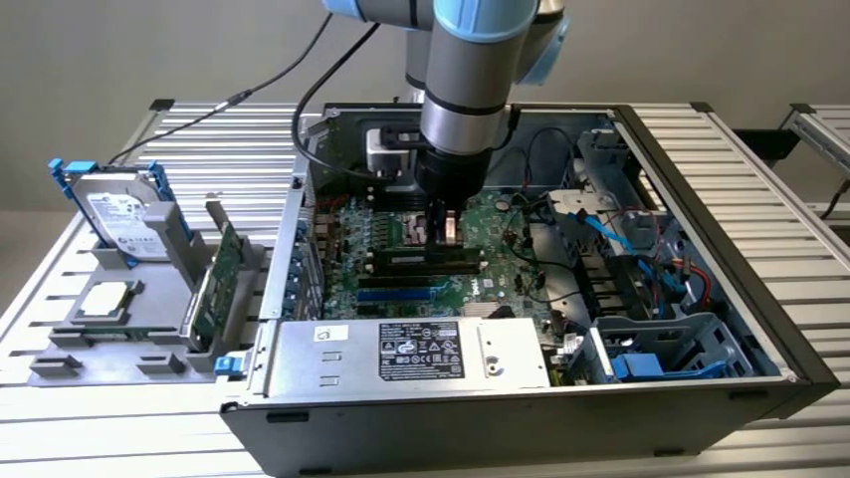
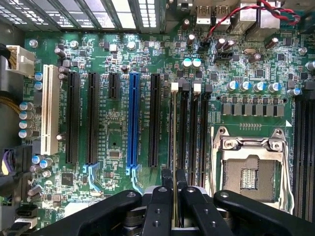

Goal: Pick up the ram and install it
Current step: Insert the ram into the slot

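1. Gripper (image 2: pixel 174 184) reaches down inside the open computer case (image 1: pixel 465 433), its two dark fingers (image 2: pixel 166 179) pinching the ram (image 2: pixel 174 132) between them.
2. Ram stands on edge inside the case and shows as a thin line in the wrist view. It is lined up along the memory slot that has a white clip (image 2: pixel 173 87) at its far end. Whether it is already seated in that slot cannot be told.
3. Motherboard (image 2: pixel 123 59) lies flat on the floor of the case, with the bare processor socket (image 2: pixel 248 174) just beside the memory slots.
4. Power supply (image 1: pixel 412 349), a silver box with a dark label, sits inside the case against its near wall.
5. Grey holder (image 1: pixel 133 334) stands outside the case, on the exterior view's left. It carries an upright hard drive (image 1: pixel 119 214) and a green expansion card (image 1: pixel 219 279) on edge.
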Robot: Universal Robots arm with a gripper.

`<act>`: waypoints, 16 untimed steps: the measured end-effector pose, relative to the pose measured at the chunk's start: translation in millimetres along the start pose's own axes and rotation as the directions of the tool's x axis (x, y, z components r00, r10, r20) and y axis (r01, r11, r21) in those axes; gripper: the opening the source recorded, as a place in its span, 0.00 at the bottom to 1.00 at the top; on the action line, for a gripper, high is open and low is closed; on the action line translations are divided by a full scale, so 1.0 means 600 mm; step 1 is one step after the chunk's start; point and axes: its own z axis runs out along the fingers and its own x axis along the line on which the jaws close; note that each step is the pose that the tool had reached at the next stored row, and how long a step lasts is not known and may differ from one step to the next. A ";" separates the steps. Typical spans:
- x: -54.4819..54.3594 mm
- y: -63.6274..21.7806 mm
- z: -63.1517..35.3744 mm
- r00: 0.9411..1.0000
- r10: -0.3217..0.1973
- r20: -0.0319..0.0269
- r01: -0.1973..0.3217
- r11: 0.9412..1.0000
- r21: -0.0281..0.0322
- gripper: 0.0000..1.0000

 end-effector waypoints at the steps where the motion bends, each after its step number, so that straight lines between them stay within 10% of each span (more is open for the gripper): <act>1: 0.000 0.000 0.001 1.000 0.000 0.000 0.000 1.000 0.000 0.14; 16: 0.000 -0.001 0.011 1.000 0.001 -0.005 -0.001 1.000 0.000 0.14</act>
